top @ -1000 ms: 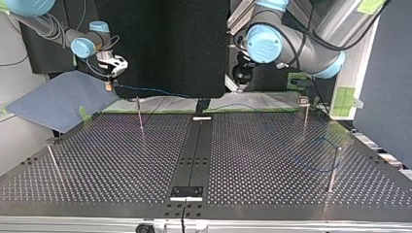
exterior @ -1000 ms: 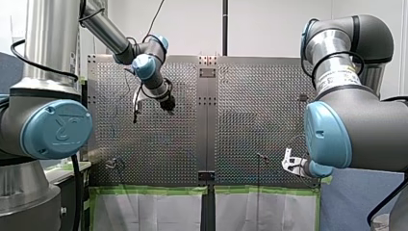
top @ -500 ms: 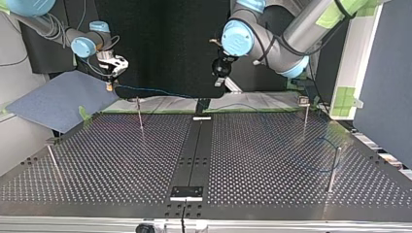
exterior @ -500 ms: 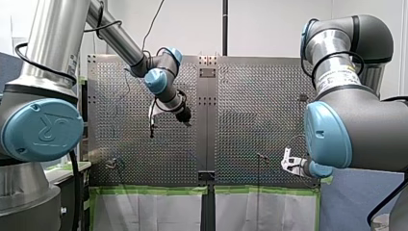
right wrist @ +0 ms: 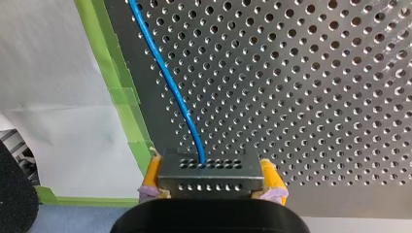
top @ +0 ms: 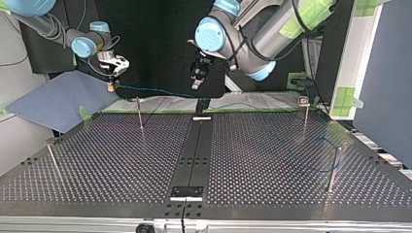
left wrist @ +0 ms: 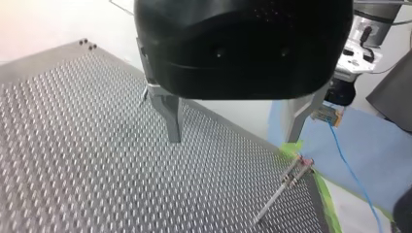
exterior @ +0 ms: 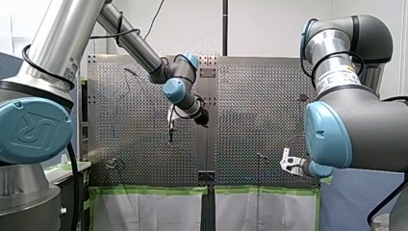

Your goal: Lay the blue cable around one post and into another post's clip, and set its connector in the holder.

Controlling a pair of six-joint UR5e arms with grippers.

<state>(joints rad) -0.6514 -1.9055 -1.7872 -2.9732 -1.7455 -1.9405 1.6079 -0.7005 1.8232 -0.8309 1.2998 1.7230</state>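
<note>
Right tool (right wrist: 210, 178) pinches the one connector (right wrist: 209, 167); left tool (left wrist: 233, 138) spread empty; four posts (top: 140, 114) stand.

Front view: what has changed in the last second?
My left arm swung its open, empty left tool sideways toward the table's middle strip, rightward in the front view. My right tool stayed put, still shut on the connector, with the blue cable trailing from it as before.
</note>
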